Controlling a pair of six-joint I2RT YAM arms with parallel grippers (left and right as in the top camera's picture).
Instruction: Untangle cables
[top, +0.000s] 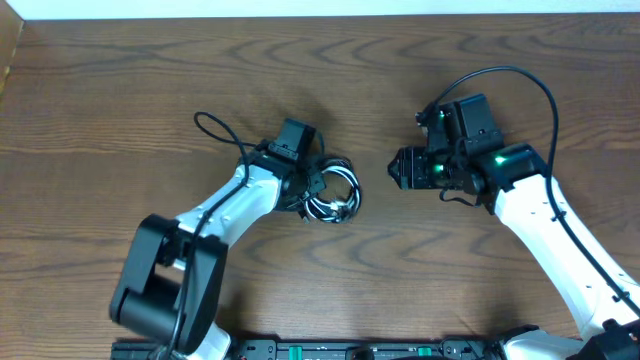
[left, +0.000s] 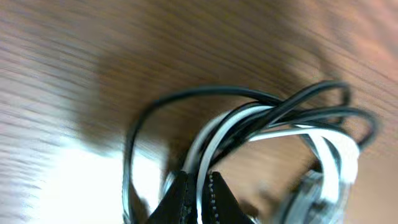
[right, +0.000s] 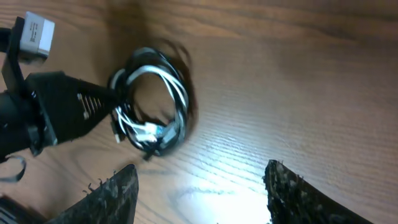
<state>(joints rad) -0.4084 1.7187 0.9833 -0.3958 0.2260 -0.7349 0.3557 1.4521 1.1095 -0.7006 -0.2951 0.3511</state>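
Left gripper: my left gripper (left: 198, 180) sits clamped tight at the near edge of the coil, its tips nipped together with a white strand showing between them and black strands pressed alongside
Right gripper: my right gripper (right: 199, 180) hangs over bare wood with its fingers parted about halfway, nothing between them, well apart from the coil
Cables: the cables (top: 335, 195) hang as one small looped bundle just above the table (top: 100, 100), near its middle, just off the left gripper's nose and between the two arms
Strands: from the left wrist the black cable (left: 186, 93) loops wide around and over the white cable (left: 323, 140). They cross several times and I cannot tell which runs under which at the far side
Plug ends: a small pale plug seems to sit low in the coil in the right wrist view. The others I cannot pick out
Step in hand, as I judge it: anchoring one side so the other arm can draw a strand free
Risk, whole bundle dragging: if I lift or pull further, the clamp may carry both cords together and tighten the crossings
Risk, slipping: the cords are far thinner than the fingers, so a strand could slide out under tension
Risk, wrong strand: reaching in with the right arm, I could catch both colours at once, as they lie touching all round the loop
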